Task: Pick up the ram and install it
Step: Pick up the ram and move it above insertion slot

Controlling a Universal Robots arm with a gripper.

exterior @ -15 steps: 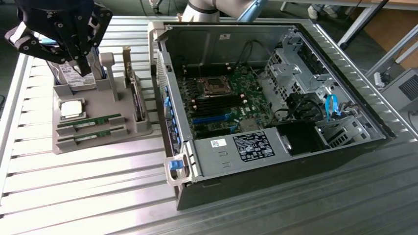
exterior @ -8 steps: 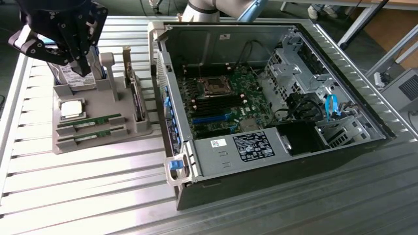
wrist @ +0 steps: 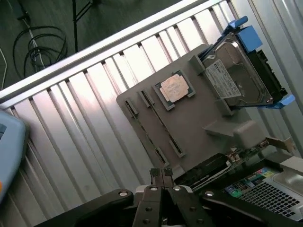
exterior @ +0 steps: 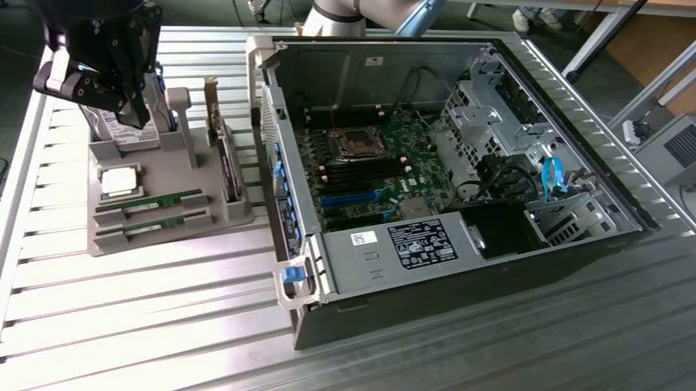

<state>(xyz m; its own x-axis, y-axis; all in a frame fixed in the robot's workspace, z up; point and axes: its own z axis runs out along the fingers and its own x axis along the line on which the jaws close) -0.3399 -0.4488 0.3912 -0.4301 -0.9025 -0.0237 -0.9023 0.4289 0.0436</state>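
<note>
Nearest, at the wrist: fingers (wrist: 155, 178) pressed together, poised over the tray (wrist: 199, 113) on the desk (exterior: 130, 309). In the tray's slots, two sticks of ram (exterior: 148, 202) standing on edge, mere thin edges from the wrist. Beside them, chip (exterior: 117, 181). Drive (wrist: 236, 80) half hidden behind the fingers in the exterior view.

Above the ram sticks (exterior: 149, 203), standing on edge in the grey holder (exterior: 152, 242), the way down stood open. The upright hard drive (exterior: 129, 134) rose just behind them, with an upright card (exterior: 226, 163) alongside. The open case (exterior: 435, 301) left its motherboard (exterior: 370, 175) reachable from above, between its walls.
</note>
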